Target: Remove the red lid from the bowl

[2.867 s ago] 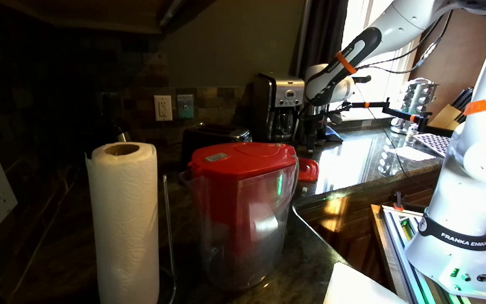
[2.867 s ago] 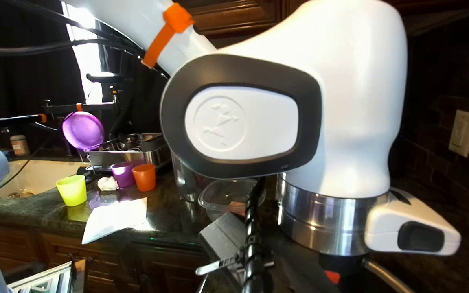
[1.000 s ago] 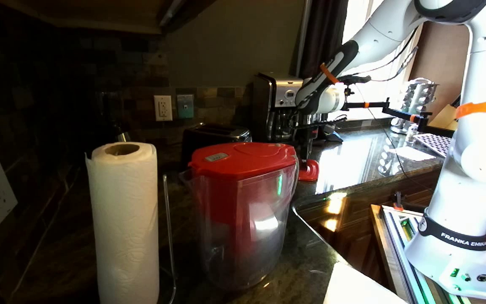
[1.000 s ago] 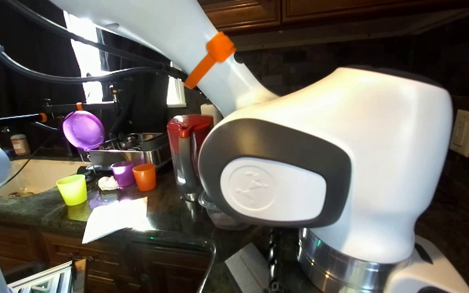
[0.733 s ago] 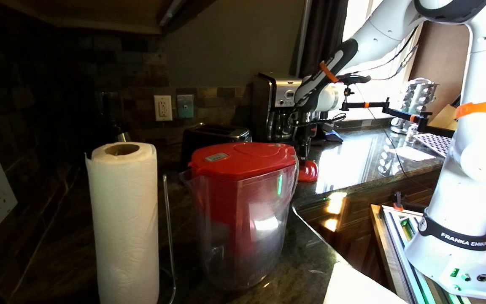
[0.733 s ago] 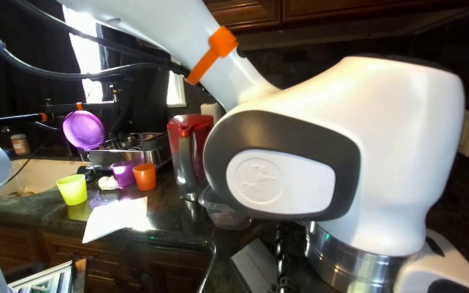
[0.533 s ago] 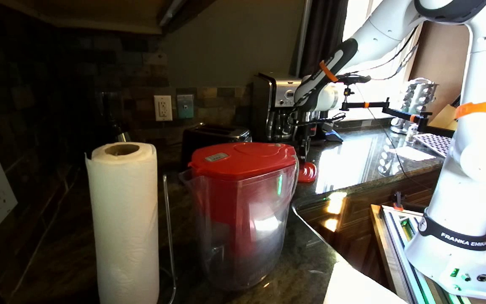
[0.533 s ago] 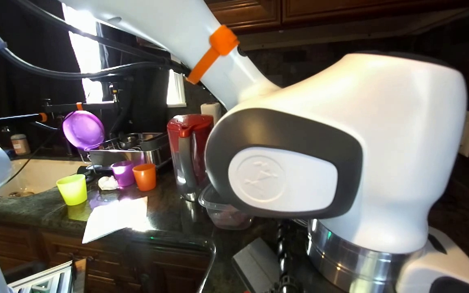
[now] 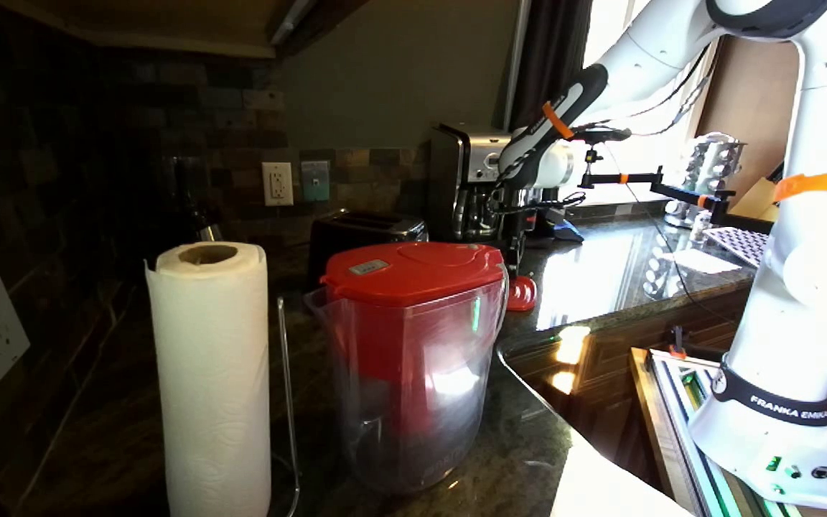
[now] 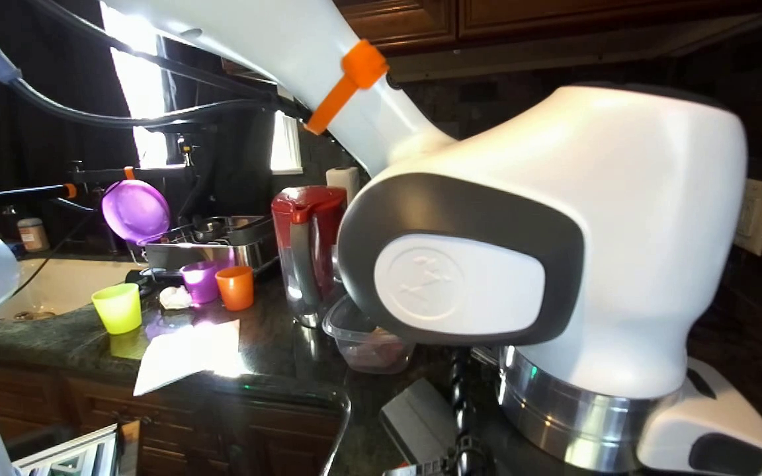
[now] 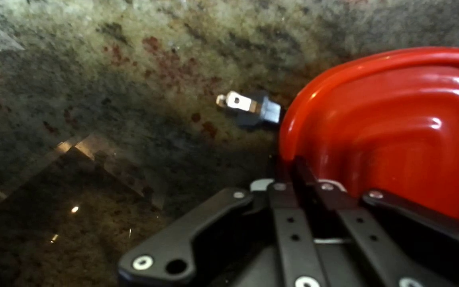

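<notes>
The glossy red lid [image 11: 397,119] fills the right of the wrist view, with its hollow side up. My gripper [image 11: 287,158] has one finger on each side of its near left rim and is shut on it. In an exterior view the red lid [image 9: 522,294] shows just past the pitcher, below my dark fingers. A clear plastic bowl [image 10: 368,354] stands on the counter, partly behind the arm, with a dull reddish patch in or through it. How the lid sits relative to the bowl, I cannot tell.
The clear pitcher [image 9: 413,345] with a large red top stands close to the lid. A paper towel roll [image 9: 212,380], coffee maker [image 9: 482,165] and several cups, including an orange cup [image 10: 235,289], are around. A small metal-tipped black piece [image 11: 249,107] lies by the lid.
My arm came down to the lid, and the fingers closed on its rim. Over the last second the lid shifted slightly left and tipped a little in an exterior view.
</notes>
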You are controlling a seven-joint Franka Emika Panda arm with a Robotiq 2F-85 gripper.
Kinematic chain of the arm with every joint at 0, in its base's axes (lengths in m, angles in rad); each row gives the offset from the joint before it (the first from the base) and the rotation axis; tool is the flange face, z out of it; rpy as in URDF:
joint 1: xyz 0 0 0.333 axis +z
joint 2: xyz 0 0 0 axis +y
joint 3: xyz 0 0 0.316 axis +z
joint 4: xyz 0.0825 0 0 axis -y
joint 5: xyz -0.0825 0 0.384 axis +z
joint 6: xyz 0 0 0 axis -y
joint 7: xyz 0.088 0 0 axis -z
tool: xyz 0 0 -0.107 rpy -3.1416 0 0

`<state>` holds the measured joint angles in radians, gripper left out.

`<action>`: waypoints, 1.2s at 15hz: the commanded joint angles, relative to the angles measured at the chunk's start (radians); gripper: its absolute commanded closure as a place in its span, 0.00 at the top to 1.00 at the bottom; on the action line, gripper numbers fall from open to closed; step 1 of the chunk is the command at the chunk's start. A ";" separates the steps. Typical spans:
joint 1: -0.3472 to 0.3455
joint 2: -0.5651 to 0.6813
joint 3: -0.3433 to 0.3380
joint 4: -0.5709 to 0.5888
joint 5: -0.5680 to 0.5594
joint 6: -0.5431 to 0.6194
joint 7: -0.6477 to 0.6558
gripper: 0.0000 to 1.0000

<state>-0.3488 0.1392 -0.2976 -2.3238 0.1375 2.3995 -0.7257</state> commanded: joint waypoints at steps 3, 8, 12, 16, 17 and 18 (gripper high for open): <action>-0.010 -0.063 0.029 -0.012 0.073 -0.044 -0.082 0.02; 0.005 -0.125 0.031 -0.019 0.094 -0.112 -0.146 0.02; 0.030 -0.220 0.027 -0.043 0.052 -0.204 -0.149 0.02; 0.069 -0.333 0.038 -0.078 0.022 -0.285 -0.084 0.02; 0.080 -0.355 0.042 -0.083 0.015 -0.303 -0.060 0.02; 0.091 -0.372 0.048 -0.090 0.015 -0.310 -0.031 0.02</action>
<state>-0.2890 -0.1386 -0.2577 -2.3574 0.1835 2.1238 -0.8350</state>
